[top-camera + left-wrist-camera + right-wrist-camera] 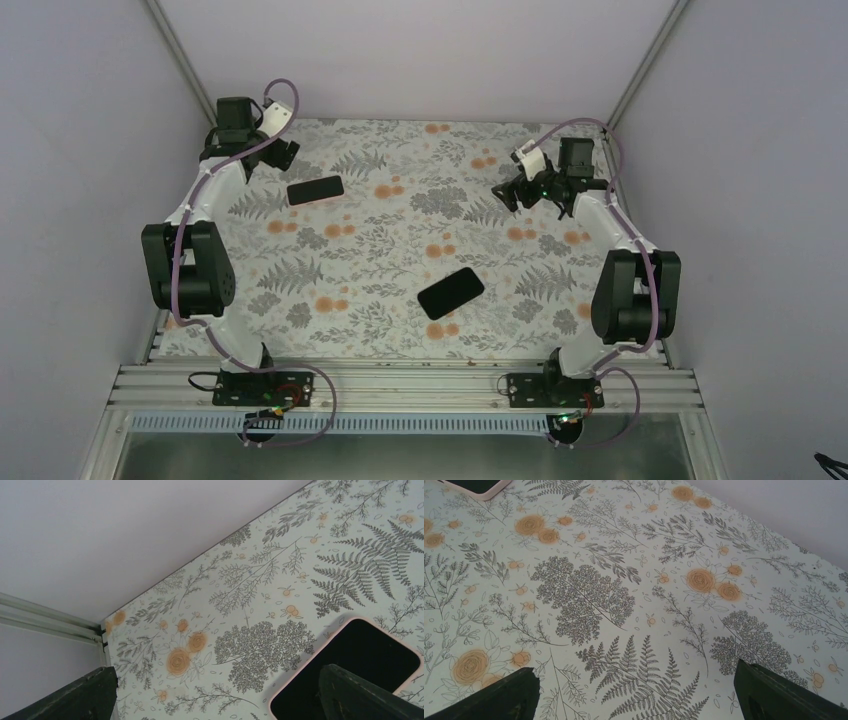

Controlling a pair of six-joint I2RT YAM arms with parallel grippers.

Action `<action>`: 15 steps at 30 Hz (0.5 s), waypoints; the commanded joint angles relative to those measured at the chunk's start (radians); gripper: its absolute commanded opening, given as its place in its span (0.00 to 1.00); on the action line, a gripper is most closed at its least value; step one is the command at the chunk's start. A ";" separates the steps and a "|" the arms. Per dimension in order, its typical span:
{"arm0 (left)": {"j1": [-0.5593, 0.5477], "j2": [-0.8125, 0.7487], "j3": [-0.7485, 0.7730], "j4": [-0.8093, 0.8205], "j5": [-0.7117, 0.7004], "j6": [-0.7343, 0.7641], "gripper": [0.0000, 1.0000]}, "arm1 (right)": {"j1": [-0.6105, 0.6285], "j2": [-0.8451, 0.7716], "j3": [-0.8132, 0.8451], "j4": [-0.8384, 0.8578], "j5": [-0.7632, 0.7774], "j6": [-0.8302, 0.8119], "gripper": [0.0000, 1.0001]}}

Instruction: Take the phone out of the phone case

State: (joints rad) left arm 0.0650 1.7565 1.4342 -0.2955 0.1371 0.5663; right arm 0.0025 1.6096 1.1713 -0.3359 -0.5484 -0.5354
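Black phone diagonal, far end rightward; left end effector, right end effector released.

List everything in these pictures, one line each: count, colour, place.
tablecloth: one, pale with grey ferns and orange flowers, spread under everything
pink case: one, pink rim around a black face, far left part of the tablecloth, close to the left claw; whether anything sits in it cannot be told
black phone: one, black with no pink rim, lying flat near the middle of the tablecloth, a little to the right
walls: three, pale lilac, at the back and both sides
metal rail: one, silver, along the near edge
left claw: one, black, open, far left corner
right claw: one, black, open, far right side
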 commanded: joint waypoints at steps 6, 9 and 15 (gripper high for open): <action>0.002 0.008 0.053 -0.091 0.056 0.129 1.00 | -0.016 0.019 0.041 -0.070 -0.048 -0.071 1.00; 0.002 0.073 0.139 -0.243 0.174 0.264 1.00 | -0.014 0.045 0.098 -0.250 -0.136 -0.197 1.00; 0.004 0.377 0.549 -0.637 0.270 0.439 1.00 | -0.009 0.112 0.148 -0.406 -0.155 -0.248 1.00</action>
State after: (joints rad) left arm 0.0650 1.9724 1.7962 -0.6392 0.3153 0.8585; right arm -0.0071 1.6993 1.3025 -0.5995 -0.6479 -0.7086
